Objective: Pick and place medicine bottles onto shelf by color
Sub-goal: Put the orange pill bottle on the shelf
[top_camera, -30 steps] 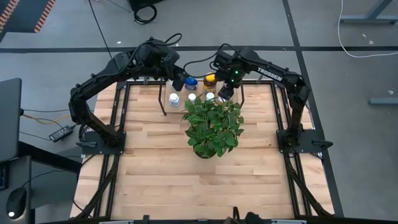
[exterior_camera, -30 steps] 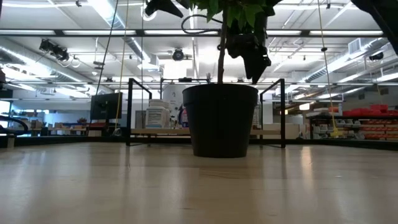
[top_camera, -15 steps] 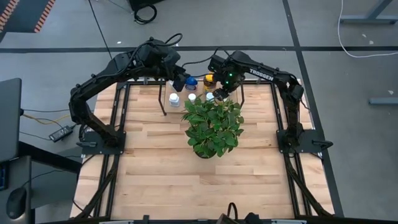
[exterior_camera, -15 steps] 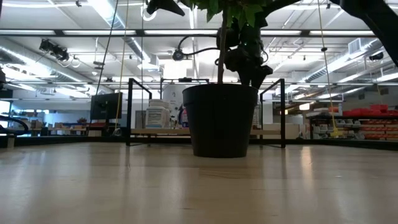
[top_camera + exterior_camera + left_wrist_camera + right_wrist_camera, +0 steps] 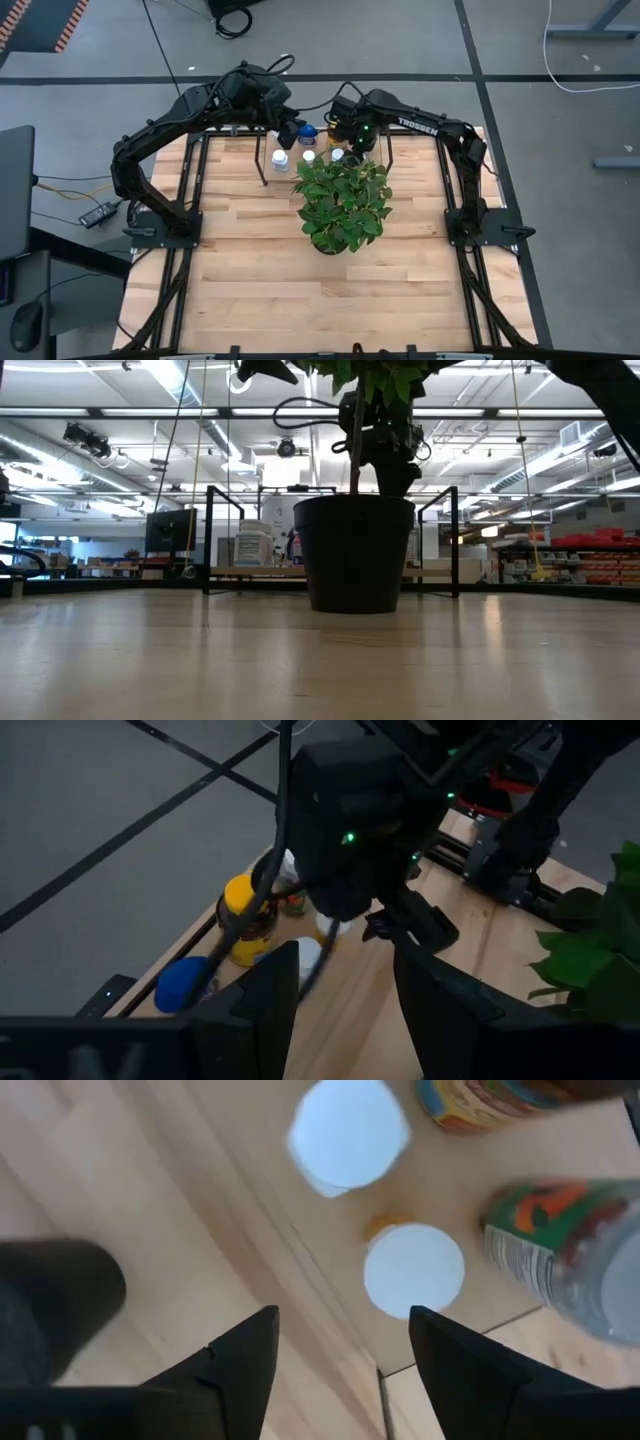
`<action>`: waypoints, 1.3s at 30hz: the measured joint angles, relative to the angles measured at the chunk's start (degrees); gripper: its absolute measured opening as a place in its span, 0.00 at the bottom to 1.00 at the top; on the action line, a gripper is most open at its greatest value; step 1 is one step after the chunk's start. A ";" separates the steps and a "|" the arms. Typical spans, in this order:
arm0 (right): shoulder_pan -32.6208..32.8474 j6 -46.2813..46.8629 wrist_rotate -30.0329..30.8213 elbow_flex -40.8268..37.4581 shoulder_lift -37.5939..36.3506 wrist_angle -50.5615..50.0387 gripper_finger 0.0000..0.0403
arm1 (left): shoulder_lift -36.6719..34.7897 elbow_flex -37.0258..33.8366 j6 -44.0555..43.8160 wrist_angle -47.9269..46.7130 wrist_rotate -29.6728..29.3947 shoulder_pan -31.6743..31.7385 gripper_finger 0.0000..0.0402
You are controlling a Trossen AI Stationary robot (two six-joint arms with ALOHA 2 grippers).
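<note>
While open, right pincer (image 5: 340, 1355) overhangs white-capped bottle (image 5: 414, 1270).

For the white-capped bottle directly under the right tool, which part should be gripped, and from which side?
Grip it just below the white cap, coming straight down from above. The bottle stands upright, seen cap-on, and the open right tool hangs above it. Neighbouring bottles stand close by, so a sideways approach would probably knock them.

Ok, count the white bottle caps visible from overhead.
3, in a row beyond the plant: left cap, middle cap, right cap beside the right gripper. Arms may hide more.
</note>
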 joint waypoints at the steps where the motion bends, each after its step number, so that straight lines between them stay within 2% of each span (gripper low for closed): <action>1: 0.25 -1.51 0.00 0.00 0.00 0.00 0.56 | 0.00 0.00 0.02 -0.02 0.00 0.00 0.43; 5: 0.80 -4.22 -0.31 0.00 0.00 0.10 0.48 | 0.00 0.00 0.07 -0.02 0.00 0.00 0.43; 14: 0.65 -7.90 -2.35 0.00 0.00 1.47 0.12 | 0.00 0.00 0.13 -0.02 0.00 0.00 0.43; 17: 0.65 -10.58 -3.14 0.00 0.00 4.01 0.03 | 0.00 0.00 0.13 0.05 0.00 0.00 0.43; 23: 0.15 -14.53 -3.00 0.00 0.00 7.87 0.01 | 0.00 0.02 0.13 0.17 0.00 0.00 0.43; 39: -2.15 -16.83 -2.29 -0.07 3.00 5.21 0.01 | 0.00 0.02 0.66 0.98 -0.02 -0.02 0.43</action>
